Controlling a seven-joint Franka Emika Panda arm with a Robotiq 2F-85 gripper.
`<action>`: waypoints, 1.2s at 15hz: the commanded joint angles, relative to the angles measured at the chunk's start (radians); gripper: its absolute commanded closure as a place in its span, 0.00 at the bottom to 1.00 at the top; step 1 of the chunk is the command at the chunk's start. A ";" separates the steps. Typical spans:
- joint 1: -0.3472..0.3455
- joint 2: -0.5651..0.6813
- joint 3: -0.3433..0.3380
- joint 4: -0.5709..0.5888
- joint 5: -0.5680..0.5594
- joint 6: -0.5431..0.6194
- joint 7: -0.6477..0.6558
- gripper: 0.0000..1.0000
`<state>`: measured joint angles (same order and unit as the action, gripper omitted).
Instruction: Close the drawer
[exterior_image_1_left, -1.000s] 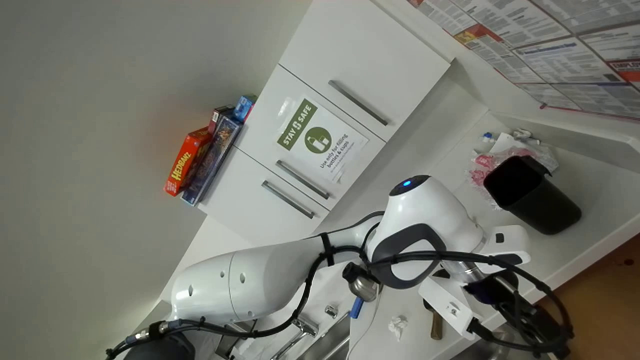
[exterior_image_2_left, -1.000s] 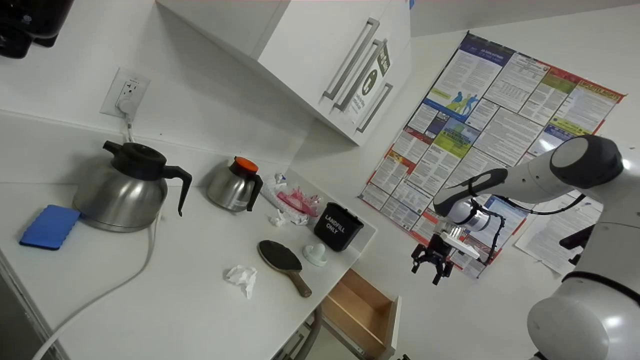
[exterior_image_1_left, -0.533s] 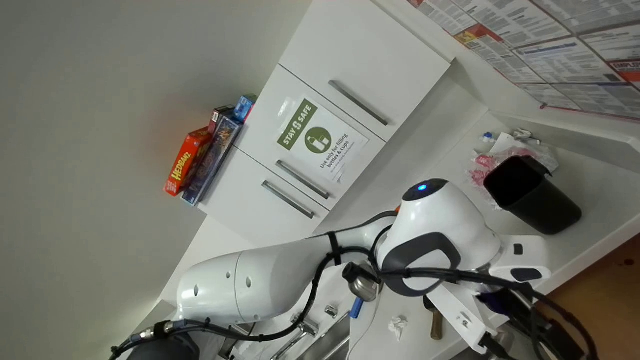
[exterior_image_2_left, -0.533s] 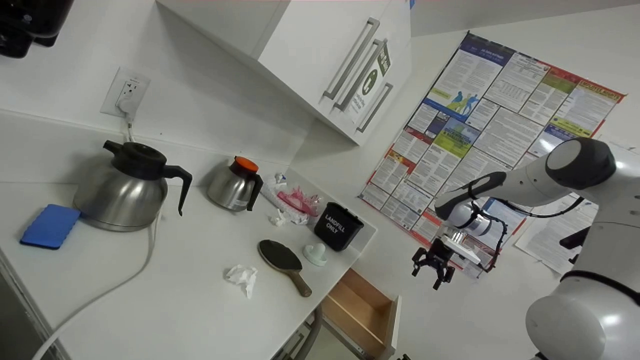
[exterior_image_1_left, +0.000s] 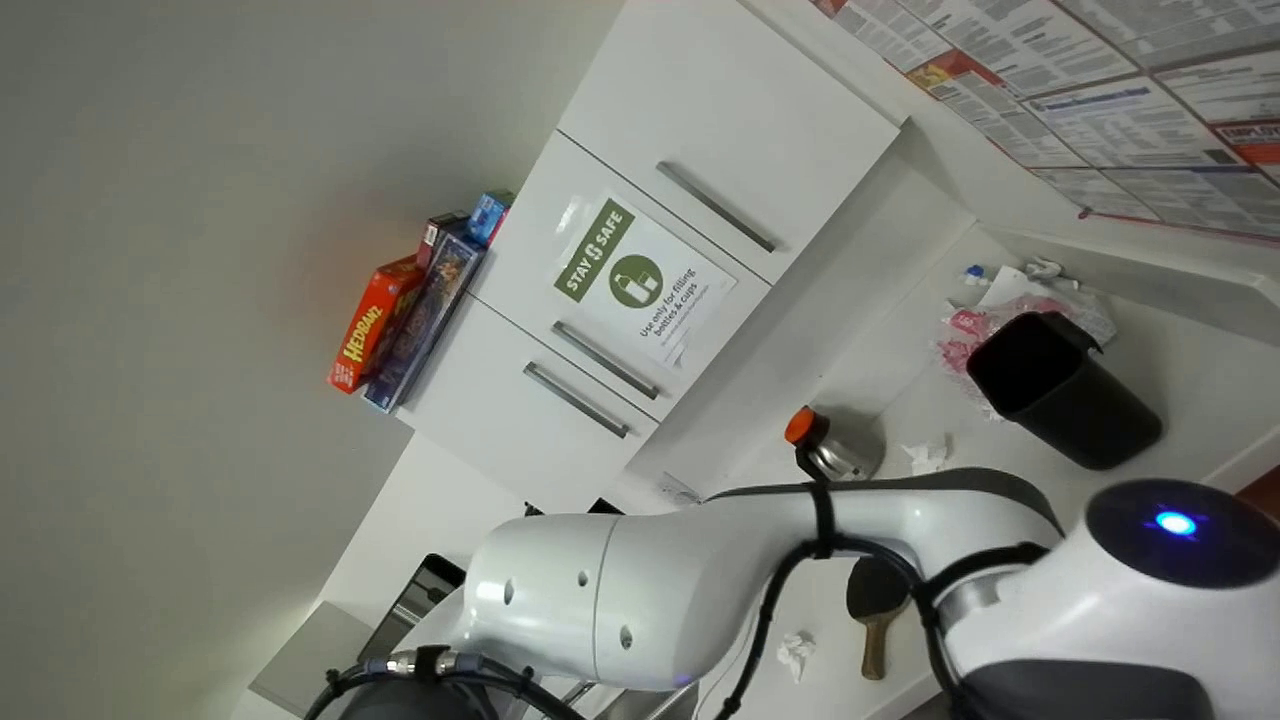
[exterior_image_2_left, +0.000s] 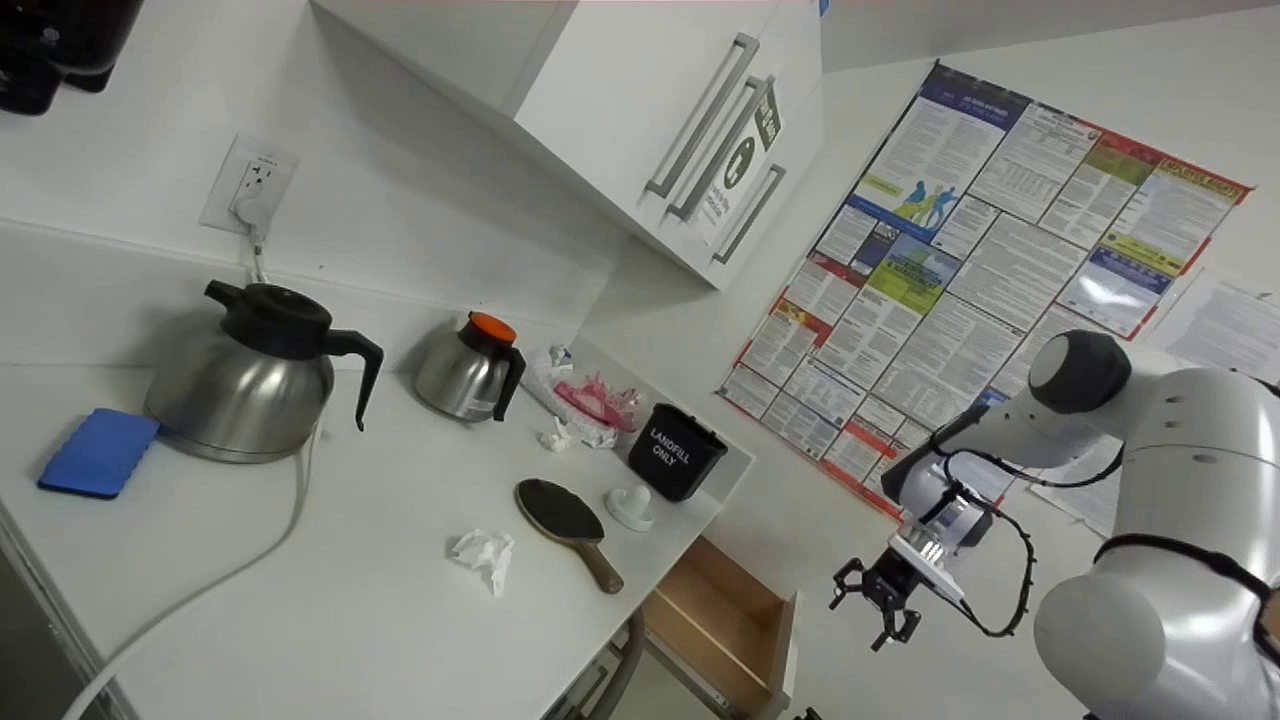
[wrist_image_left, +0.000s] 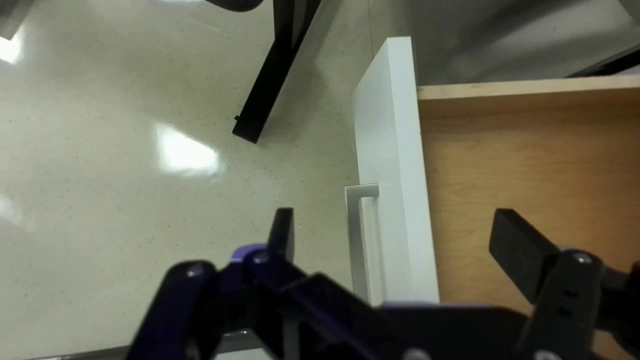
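The drawer (exterior_image_2_left: 722, 612) stands pulled out under the counter in an exterior view, with a bare wooden inside and a white front. My gripper (exterior_image_2_left: 857, 625) is open and empty, held in the air apart from the drawer, to its right in that view. In the wrist view the white drawer front (wrist_image_left: 405, 150), its grey bar handle (wrist_image_left: 356, 235) and the wooden inside (wrist_image_left: 520, 160) show. The open gripper (wrist_image_left: 396, 217) has one finger over the floor side and the other over the inside; no contact shows. The handle's lower end is hidden behind the gripper.
The counter (exterior_image_2_left: 340, 610) bears a paddle (exterior_image_2_left: 562, 512), a black bin (exterior_image_2_left: 678, 453), crumpled paper (exterior_image_2_left: 485, 555) and two metal jugs. A black leg (wrist_image_left: 260, 95) of some furniture stands on the floor beyond the drawer front. Wall cabinets (exterior_image_1_left: 735, 130) hang above.
The arm has lowered; the gripper has moved down and slightly right, and is tilted more, in an exterior view. Elsewhere the wrist has left the picture, uncovering a jug and the paddle. The drawer has not moved.
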<state>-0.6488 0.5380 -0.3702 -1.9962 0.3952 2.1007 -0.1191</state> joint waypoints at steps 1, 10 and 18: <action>-0.110 0.127 0.052 0.116 0.093 -0.030 0.017 0.00; -0.272 0.317 0.163 0.293 0.202 -0.047 0.083 0.73; -0.326 0.383 0.229 0.335 0.307 -0.022 0.080 1.00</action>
<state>-0.9501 0.9033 -0.1769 -1.6872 0.6542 2.0935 -0.0504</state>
